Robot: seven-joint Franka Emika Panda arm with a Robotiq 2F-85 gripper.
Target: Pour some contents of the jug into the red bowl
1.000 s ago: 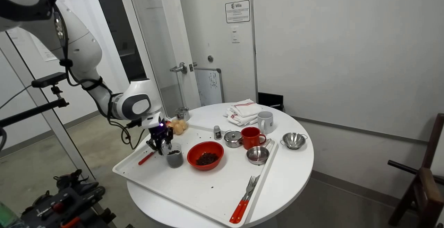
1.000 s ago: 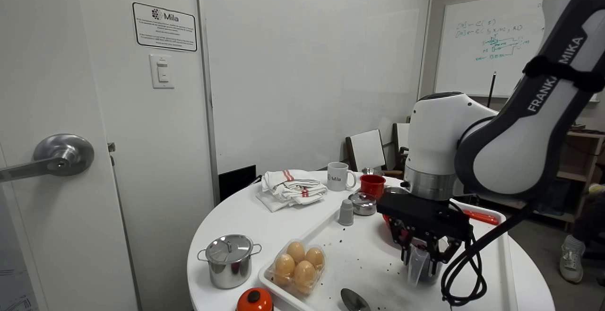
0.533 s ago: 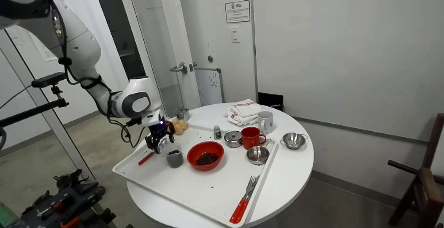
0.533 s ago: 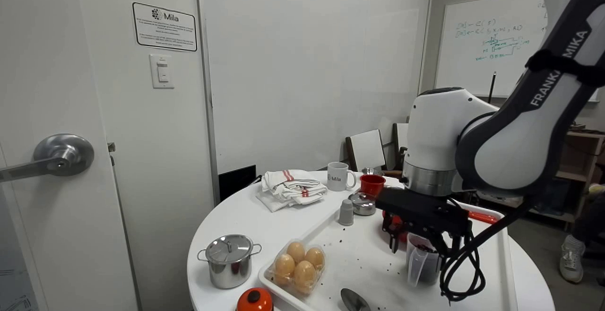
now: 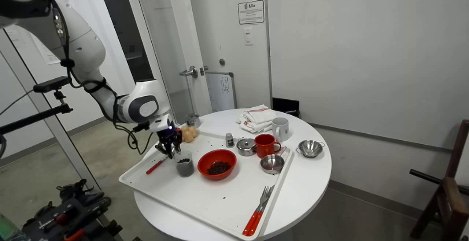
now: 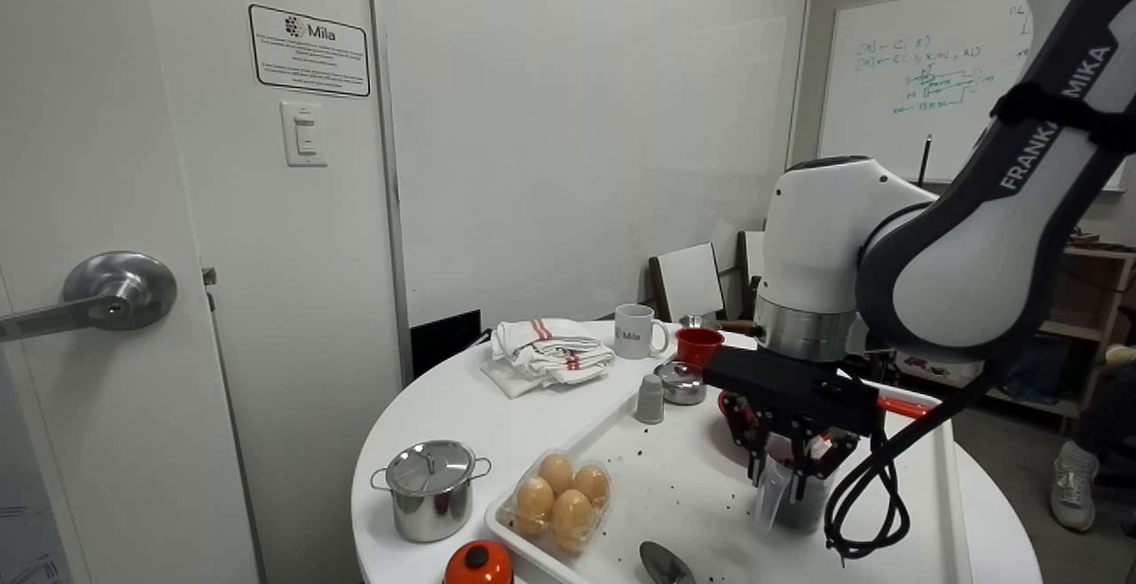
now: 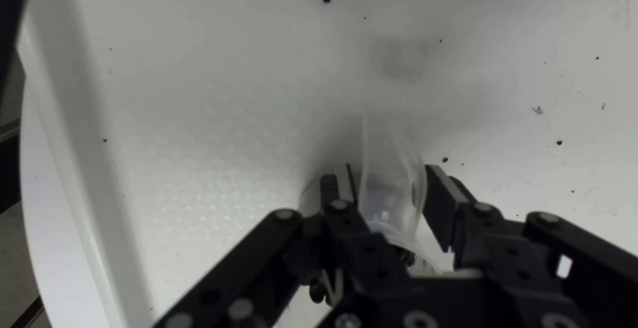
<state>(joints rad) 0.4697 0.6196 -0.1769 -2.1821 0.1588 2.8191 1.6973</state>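
The jug [image 5: 185, 168] is clear plastic with dark contents. It stands upright on the tray, left of the red bowl [image 5: 220, 155] in an exterior view. It also shows in an exterior view [image 6: 804, 513], partly covered by my gripper. The bowl holds some dark pieces. My gripper [image 6: 777, 486] is at the jug's handle [image 6: 770, 502]. In the wrist view the gripper [image 7: 391, 183] has one finger on each side of the clear handle [image 7: 386, 193], closed to about its width, apparently touching. The jug's body is mostly hidden behind the gripper's base there.
The white tray [image 5: 205, 204] has dark crumbs. A red-handled utensil [image 5: 154, 167] lies left of the jug. Eggs [image 6: 568, 504] and a spoon [image 6: 666, 562] are near the tray's edge. A shaker [image 5: 229, 140], red mug [image 5: 264, 145] and metal pan [image 5: 272, 164] stand beyond the bowl.
The fingers open wide around the handle half a second ago, then close in to a narrower gap now. The wrist has risen slightly. The jug's handle has shifted slightly; the bowl has not moved.
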